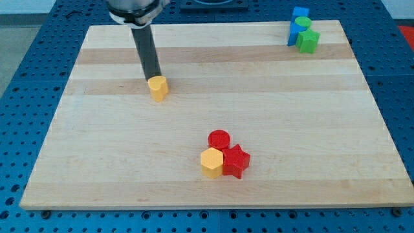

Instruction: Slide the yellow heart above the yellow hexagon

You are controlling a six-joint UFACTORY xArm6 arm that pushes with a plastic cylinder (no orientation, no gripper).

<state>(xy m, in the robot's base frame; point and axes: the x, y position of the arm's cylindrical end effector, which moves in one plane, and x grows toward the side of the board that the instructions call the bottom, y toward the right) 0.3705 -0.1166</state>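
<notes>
Blue perforated bench surrounds the pale wooden worktop (97,168), which fills most of the view and is largely bare.

Rod: a straight dark shaft descends from the view's top left. The tool is a plain tip (153,78), with nothing to open or close, and it grips nothing. It sits at the upper-left edge of the yellow heart (158,87), touching it or just short of touching; which of the two cannot be settled from this angle.

Blocks, by cluster:
- Lower centre: yellow hexagon (211,162), red star (236,161) and red cylinder (219,139), all pressed together. The cylinder occupies the spot directly above the hexagon.
- Top right corner: blue block (297,19), green cylinder (302,26) and green star (308,41), bunched, well apart from the work.

The yellow heart lies in the upper left, well apart from the hexagon.

Risks, as judged:
1. The destination above the hexagon is partly taken by the red cylinder. A direct push down and right would likely drive the heart into it and disturb the hexagon, shifting the reference itself.
2. The heart's lobed outline offers an uneven contact face; an off-centre push could rotate it and let it slip off the tip sideways over the long travel.
3. Stopping short, above the red cylinder, may leave the placement ambiguous.
</notes>
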